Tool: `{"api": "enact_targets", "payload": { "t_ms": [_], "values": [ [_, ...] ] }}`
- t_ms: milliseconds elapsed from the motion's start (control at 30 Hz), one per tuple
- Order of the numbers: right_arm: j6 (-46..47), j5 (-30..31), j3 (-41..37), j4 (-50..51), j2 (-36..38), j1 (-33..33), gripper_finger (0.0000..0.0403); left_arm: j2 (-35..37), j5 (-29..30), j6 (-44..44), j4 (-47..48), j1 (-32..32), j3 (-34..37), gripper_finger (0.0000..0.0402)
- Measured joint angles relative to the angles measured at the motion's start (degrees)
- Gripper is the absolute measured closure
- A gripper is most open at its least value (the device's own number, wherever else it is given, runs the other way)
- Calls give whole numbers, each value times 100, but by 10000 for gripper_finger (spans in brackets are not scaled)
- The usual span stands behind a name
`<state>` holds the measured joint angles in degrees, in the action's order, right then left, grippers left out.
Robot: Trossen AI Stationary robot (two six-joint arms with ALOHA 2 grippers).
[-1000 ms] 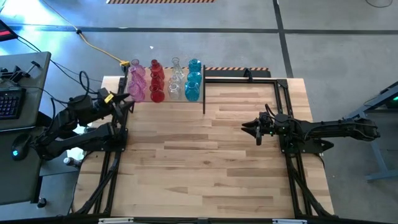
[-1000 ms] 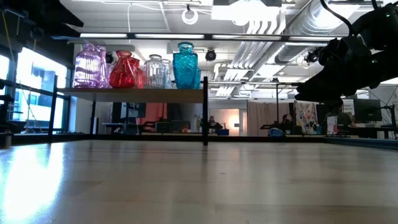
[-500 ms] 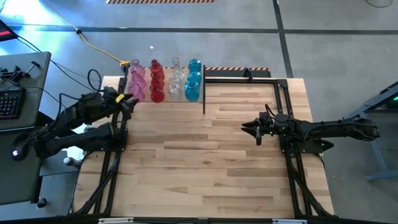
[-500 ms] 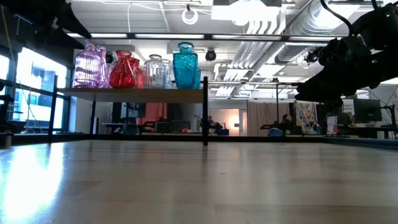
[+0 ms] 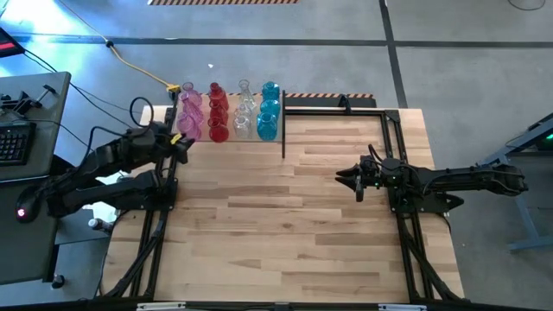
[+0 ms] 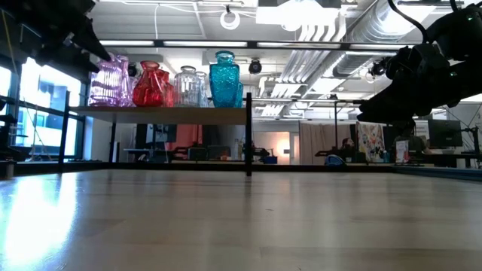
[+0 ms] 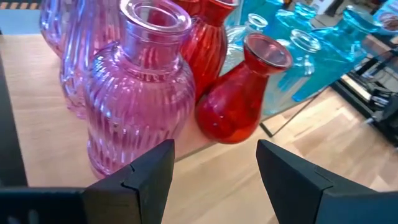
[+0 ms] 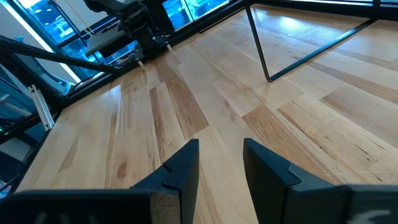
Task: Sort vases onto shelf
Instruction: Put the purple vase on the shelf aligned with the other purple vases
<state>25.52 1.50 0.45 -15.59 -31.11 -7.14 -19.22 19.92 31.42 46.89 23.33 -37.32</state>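
Several glass vases stand on their bases in rows on the shelf [image 6: 166,111] at the table's far left: pink [image 5: 190,117], red [image 5: 216,112], clear [image 5: 244,111] and teal [image 5: 270,108]. My left gripper [image 5: 181,138] is open and hovers just off the shelf's near left corner. In the left wrist view its fingers [image 7: 214,168] point at a ribbed pink vase [image 7: 140,93] and a red vase [image 7: 239,93], touching neither. My right gripper [image 5: 346,177] is open and waits above the table's right half [image 8: 221,165].
A black post [image 5: 283,138] marks the shelf's right end, and black frame rails [image 5: 346,108] run along the table's far right part. The plank tabletop [image 5: 276,225] lies bare in the middle and near side. A desk with a keyboard [image 5: 13,142] stands left of the table.
My left gripper has moved down, closing in on the pink vases; in the low view it has come into the picture at the upper left beside the pink vase. The vases have not moved.
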Motion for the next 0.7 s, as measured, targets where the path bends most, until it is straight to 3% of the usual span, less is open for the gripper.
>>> {"api": "enact_targets", "payload": {
  "t_ms": [700],
  "values": [
    [0,0,2,0,2,2,293,-282,394,-9,-65,0,0,183]
  ]
}}
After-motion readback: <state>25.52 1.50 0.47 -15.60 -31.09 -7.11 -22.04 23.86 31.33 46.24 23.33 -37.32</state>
